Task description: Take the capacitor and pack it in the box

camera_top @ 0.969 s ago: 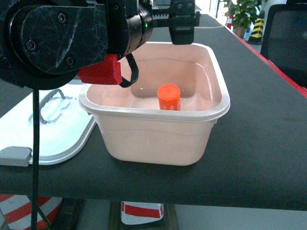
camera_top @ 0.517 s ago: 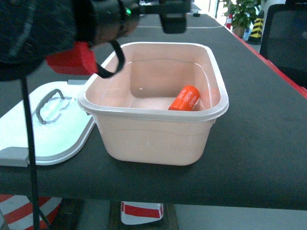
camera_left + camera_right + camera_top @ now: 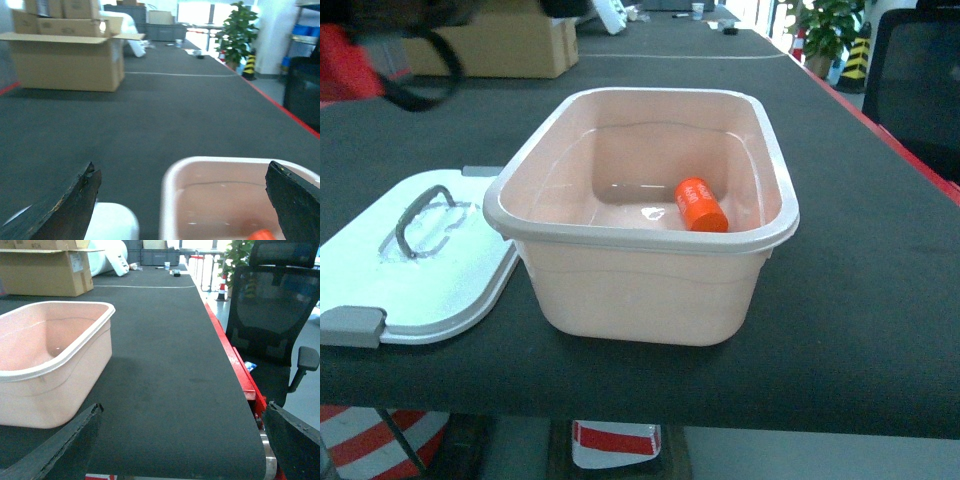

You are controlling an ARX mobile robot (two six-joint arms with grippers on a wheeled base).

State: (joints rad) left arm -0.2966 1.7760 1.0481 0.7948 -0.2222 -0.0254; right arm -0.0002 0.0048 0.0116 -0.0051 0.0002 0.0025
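In your head view the orange capacitor (image 3: pixel 701 204) lies on its side inside the box (image 3: pixel 642 268) on the desk (image 3: pixel 850 300), lid (image 3: pixel 415 265) beside it; your left wrist view shows the left pincer (image 3: pixel 182 197) spread apart above the box's rim, and your right wrist view shows the right pincer (image 3: pixel 180 450) likewise apart, holding nothing.

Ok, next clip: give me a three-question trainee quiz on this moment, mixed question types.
1. True or false: the orange capacitor lies on its side inside the box.
2. Multiple choice: where is the white lid? A) clipped onto the box B) flat on the table left of the box C) on the cardboard carton
3. Short answer: in the left wrist view, are the left gripper fingers spread or closed?

Key: 1 true; 2 B; 3 spread, with nothing between them.
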